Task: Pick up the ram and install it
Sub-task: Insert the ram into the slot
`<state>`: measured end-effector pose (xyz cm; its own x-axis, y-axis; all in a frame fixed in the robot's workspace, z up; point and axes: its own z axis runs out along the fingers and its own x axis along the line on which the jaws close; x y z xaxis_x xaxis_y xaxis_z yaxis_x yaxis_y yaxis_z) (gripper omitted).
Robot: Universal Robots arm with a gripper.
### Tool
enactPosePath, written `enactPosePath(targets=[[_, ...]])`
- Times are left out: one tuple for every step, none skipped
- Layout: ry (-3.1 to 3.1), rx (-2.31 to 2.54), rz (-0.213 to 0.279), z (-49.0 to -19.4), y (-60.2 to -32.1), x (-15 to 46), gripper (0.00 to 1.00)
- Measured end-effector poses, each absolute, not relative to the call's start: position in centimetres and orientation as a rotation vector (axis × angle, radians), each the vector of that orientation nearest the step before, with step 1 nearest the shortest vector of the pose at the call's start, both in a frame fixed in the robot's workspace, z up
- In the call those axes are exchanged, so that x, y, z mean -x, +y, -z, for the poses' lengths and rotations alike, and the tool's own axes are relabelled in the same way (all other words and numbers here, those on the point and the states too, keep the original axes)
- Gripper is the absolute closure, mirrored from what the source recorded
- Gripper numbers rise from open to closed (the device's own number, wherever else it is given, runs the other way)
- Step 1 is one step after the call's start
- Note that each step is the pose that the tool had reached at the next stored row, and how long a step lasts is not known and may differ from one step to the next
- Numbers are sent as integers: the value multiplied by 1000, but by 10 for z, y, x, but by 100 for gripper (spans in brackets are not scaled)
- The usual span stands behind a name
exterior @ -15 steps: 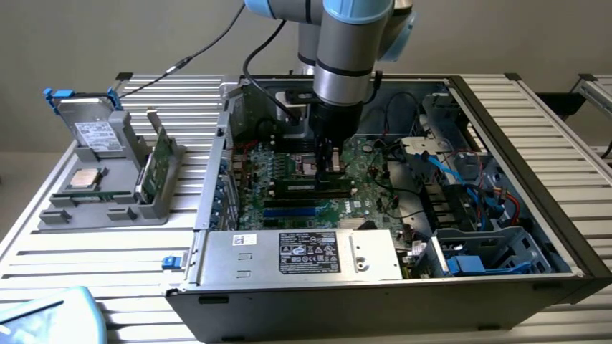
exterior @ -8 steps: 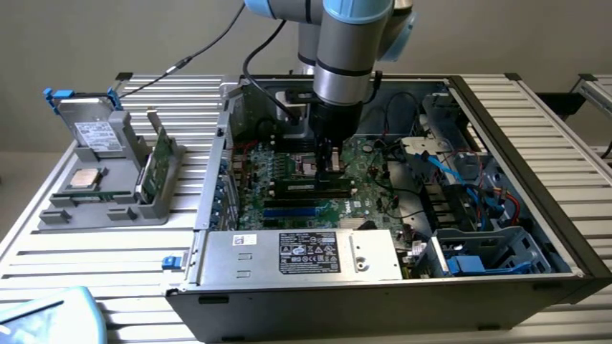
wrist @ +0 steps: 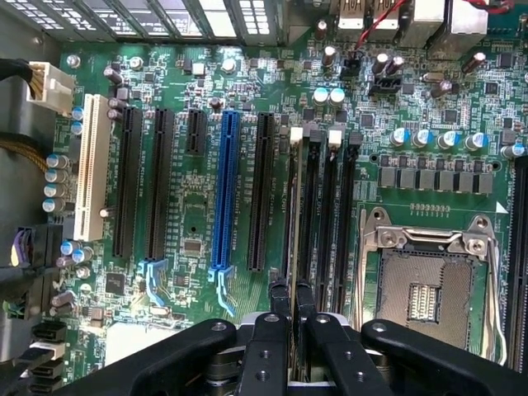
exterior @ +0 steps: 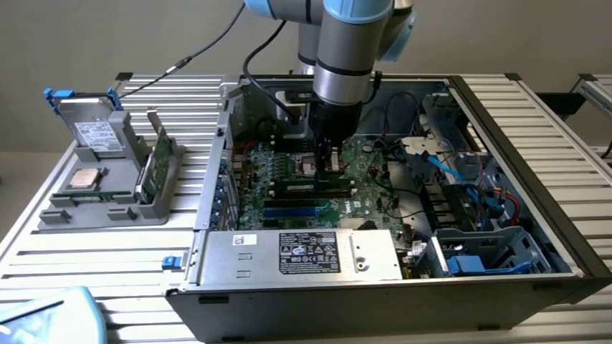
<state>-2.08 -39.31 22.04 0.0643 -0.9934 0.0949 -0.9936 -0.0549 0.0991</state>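
My gripper (wrist: 294, 290) is shut on the ram (wrist: 295, 214), a thin green stick seen edge-on between the two black fingers (wrist: 279, 307). The stick runs in line with the first of the black memory slots (wrist: 312, 206), next to its white end latch (wrist: 296, 132). Whether it sits in the slot or hangs just over it, I cannot tell. In the exterior view the gripper (exterior: 331, 168) points straight down onto the motherboard (exterior: 287, 168) in the middle of the open computer case (exterior: 535, 215); the ram shows there on both sides of the fingers.
The empty processor socket (wrist: 429, 285) lies beside the memory slots, with long expansion slots (wrist: 224, 194) on the other side. At the exterior view's left, a grey holder (exterior: 105, 204) carries a drive (exterior: 96, 132), a silver processor chip (exterior: 86, 178) and an upright green card (exterior: 155, 161). The power supply (exterior: 306, 252) spans the left half of the case front.
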Motion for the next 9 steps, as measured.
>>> enactPosePath(targets=[[-2059, -2186, -1, -220, -393, 21, 86], [-2058, -2185, 0, -220, -393, 21, 86], [-2058, -2185, 1, -220, -393, 21, 86], [-2058, -2185, 2, -220, -393, 21, 86], [-2058, -2185, 2, -220, -393, 21, 86], [-2057, -2185, 2, -220, -393, 21, 86], [-2057, -2184, 2, -220, -393, 21, 86], [-2057, -2184, 3, -220, -393, 21, 86], [-2057, -2184, 3, -220, -393, 21, 86]])
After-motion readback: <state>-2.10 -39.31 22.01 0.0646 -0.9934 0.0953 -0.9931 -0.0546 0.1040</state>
